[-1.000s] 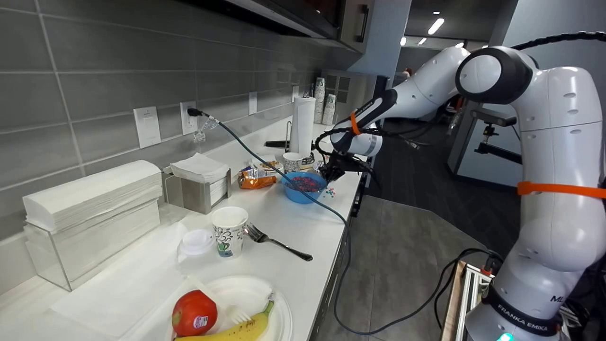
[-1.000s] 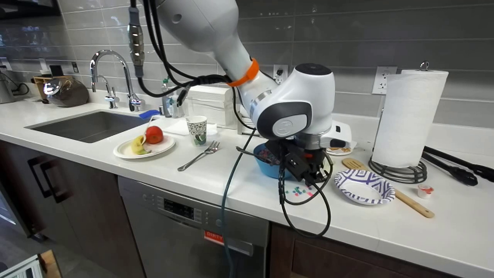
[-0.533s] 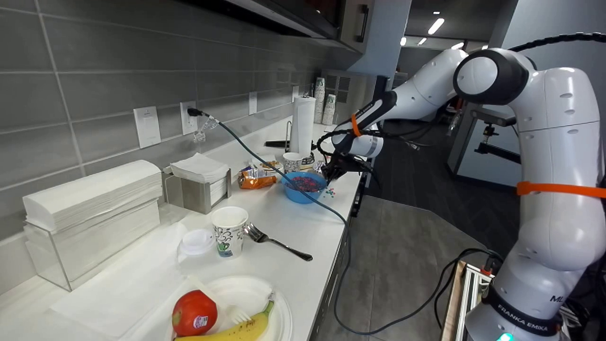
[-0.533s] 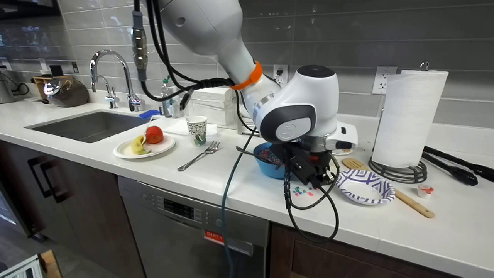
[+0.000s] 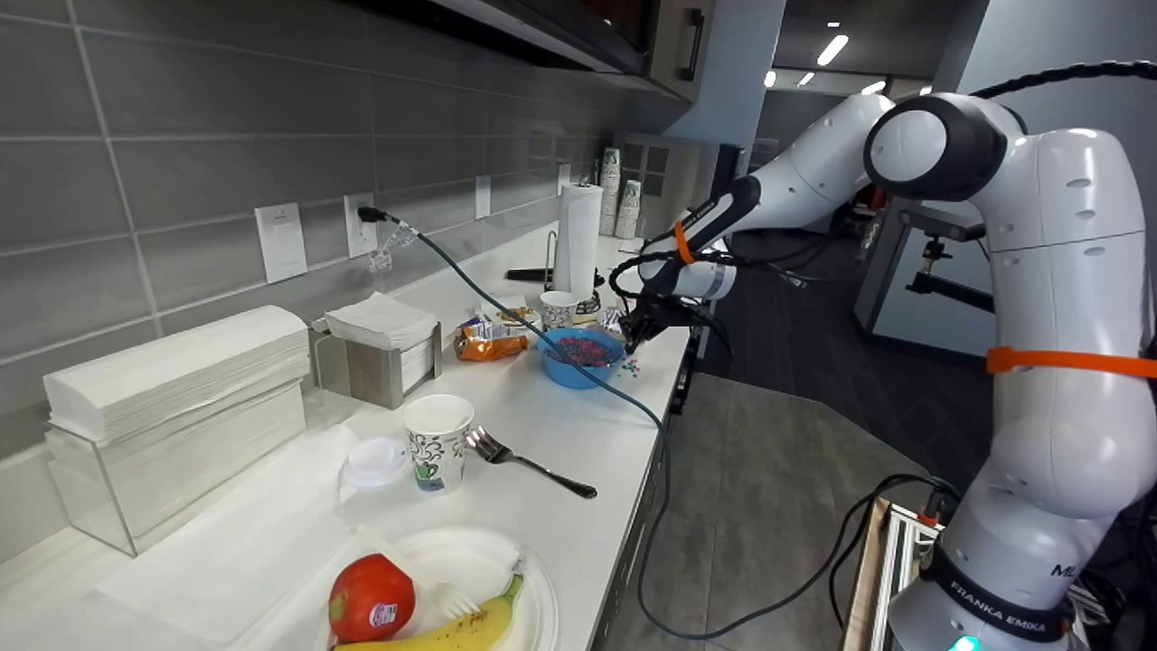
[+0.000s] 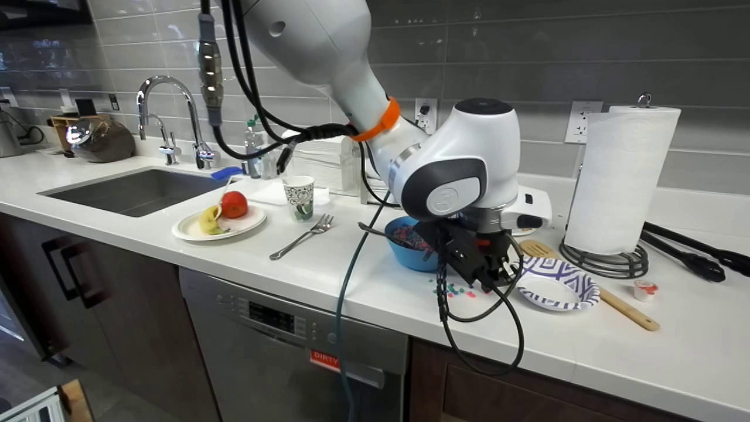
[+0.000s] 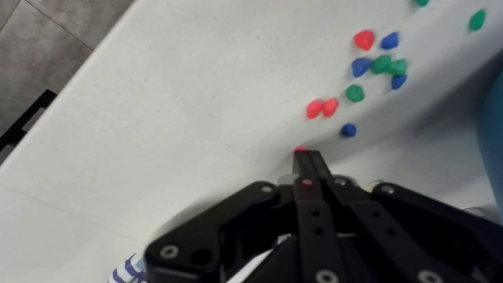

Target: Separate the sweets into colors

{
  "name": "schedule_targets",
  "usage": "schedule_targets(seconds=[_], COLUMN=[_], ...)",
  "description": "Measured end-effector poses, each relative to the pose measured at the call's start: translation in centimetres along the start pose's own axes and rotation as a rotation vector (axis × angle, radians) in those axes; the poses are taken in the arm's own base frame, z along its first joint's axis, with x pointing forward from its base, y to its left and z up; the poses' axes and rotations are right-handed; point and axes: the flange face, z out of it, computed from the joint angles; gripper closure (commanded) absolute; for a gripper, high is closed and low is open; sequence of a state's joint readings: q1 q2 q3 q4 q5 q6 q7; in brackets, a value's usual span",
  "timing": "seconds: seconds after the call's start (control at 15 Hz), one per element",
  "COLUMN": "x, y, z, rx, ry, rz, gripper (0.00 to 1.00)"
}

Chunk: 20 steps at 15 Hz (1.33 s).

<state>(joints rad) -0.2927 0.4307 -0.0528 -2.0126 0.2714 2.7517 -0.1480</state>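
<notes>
My gripper [image 7: 309,153] has its fingers pressed together, low over the white counter. A red sweet [image 7: 300,148] peeks out just past the left fingertip; most of it is hidden, and it does not show between the fingers. Ahead lie loose sweets: a touching red pair [image 7: 322,108], a blue one [image 7: 348,130], a green one [image 7: 355,93], and a mixed cluster of blue and green with a red one [image 7: 364,39]. The blue bowl [image 6: 410,258], full of mixed sweets, stands beside the gripper; its wall shows at the right of the wrist view [image 7: 492,133].
A spoon handle [image 6: 379,231] sticks out of the bowl. A purple-patterned paper bowl [image 6: 554,302] and a wooden spatula [image 6: 630,310] lie on the gripper's other side. A paper towel roll [image 6: 621,181] stands behind. A cable [image 5: 506,312] crosses the counter by the bowl.
The arm and gripper have moved a little away from the blue bowl, toward the patterned paper bowl. The bowls have not moved.
</notes>
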Motion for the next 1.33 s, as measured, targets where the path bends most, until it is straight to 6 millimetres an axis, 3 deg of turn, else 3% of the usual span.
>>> schedule_targets(seconds=[0.33, 0.67, 1.33], x=[0.0, 0.5, -1.1], y=[-0.6, -1.8, -2.6], z=[-0.1, -1.5, -2.7], rx=[0.0, -0.002, -0.015], ry=[-0.003, 0.01, -0.176], rz=[0.013, 0.01, 0.047], gripper=[1.0, 1.0, 1.0])
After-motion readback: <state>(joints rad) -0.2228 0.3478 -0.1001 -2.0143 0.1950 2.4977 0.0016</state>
